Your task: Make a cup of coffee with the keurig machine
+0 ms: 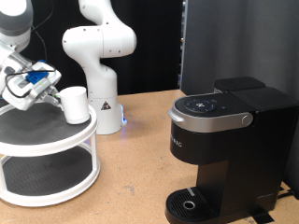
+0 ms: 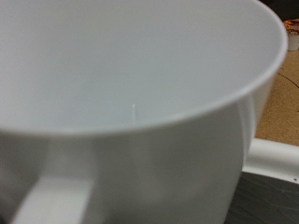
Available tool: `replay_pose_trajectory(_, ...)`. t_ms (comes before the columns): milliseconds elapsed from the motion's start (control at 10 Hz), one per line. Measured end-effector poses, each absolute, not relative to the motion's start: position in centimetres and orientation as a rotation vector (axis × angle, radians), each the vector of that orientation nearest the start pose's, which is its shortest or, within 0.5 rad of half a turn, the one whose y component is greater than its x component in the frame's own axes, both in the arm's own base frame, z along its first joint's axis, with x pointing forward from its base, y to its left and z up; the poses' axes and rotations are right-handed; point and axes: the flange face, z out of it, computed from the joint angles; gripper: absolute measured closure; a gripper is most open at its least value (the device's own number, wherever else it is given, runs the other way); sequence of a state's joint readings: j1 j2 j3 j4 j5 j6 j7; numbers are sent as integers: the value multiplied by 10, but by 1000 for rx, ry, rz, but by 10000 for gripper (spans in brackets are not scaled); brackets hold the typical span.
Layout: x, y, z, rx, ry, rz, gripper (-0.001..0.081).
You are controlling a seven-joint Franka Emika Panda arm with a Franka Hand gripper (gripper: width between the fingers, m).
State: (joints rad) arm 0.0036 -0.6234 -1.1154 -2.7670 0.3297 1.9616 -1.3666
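Exterior view: my tool (image 1: 49, 91) sits at the exterior view's left, above a white two-tier round stand (image 1: 47, 154), and its fingers are closed around the cup (image 1: 75, 105). That cup is tilted and resting on the stand's upper tier. At the exterior view's right, the keurig machine (image 1: 224, 149) stands on the wooden surface (image 1: 131, 177), lid down, well apart from the cup. A white robot base (image 1: 98, 70) rises behind the stand. Wrist view: the cup (image 2: 140, 112) fills nearly the whole picture, its rim and handle close; a corner of the stand (image 2: 271, 163) shows beside it.
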Motion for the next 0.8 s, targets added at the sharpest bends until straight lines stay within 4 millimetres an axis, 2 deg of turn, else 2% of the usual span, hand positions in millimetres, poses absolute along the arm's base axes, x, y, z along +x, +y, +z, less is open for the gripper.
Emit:
replay_pose_trajectory(500,215,-247,335,-2177,-312,-623,732)
replay_pose_trajectory(800,220,-243,361,-2145,-370,-588,732)
